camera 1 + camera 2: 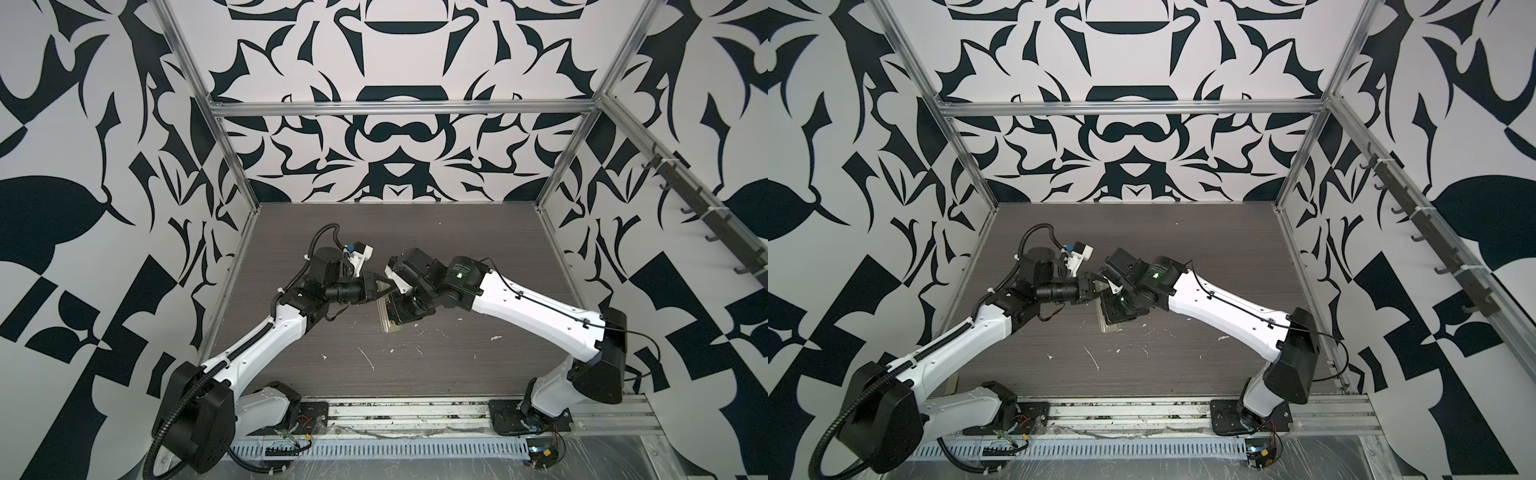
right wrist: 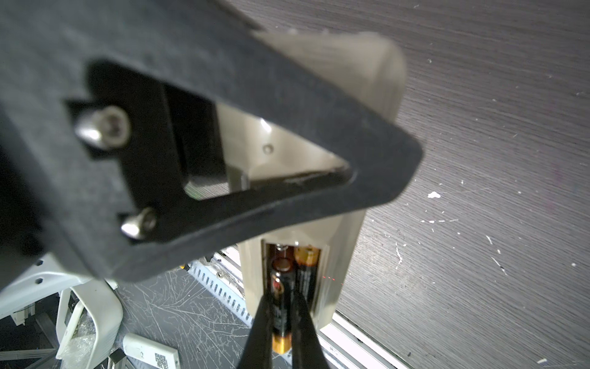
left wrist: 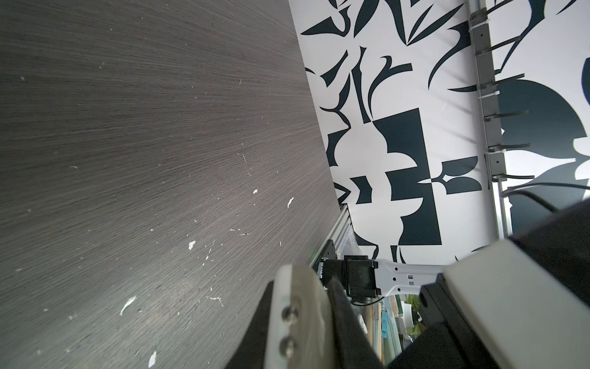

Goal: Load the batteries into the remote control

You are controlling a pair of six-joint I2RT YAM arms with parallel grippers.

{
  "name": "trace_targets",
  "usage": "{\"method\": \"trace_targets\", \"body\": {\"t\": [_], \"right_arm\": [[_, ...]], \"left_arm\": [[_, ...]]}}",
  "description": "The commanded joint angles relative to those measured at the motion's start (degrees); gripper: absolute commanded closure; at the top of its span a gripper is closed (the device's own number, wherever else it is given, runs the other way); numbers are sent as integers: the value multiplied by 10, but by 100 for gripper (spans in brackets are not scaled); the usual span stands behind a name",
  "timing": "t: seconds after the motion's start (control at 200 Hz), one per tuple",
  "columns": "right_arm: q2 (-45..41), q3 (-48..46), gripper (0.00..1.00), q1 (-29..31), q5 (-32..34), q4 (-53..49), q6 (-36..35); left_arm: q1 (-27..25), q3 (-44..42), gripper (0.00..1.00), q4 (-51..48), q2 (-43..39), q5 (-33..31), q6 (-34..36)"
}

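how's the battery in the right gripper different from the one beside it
The gripped battery is pinched by the right gripper and looks raised above the remote control recess; the seated battery lies in it. The gripped battery's gold end points toward the gripper; the seated battery's points away. Both are dark with a gold end.

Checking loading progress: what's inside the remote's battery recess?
One battery lies in the remote; the right pincer holds a second battery angled into it. Part of the recess is hidden behind the pincer's fingers.
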Motion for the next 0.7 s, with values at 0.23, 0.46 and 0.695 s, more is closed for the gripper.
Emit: {"method": "trace_targets", "body": {"t": [0.23,0.46,0.695], "right_arm": [[5,12,88,2,16,-4,-1],[-1,9,85,2,15,-17,4],[-2,12,83,2,10,-23,6]], "left_arm": [[-10,-17,100,117,10,81,-57],[-17,-23,100,157,26,100,-75],[-18,-30,100,171,27,104,-82]]}}
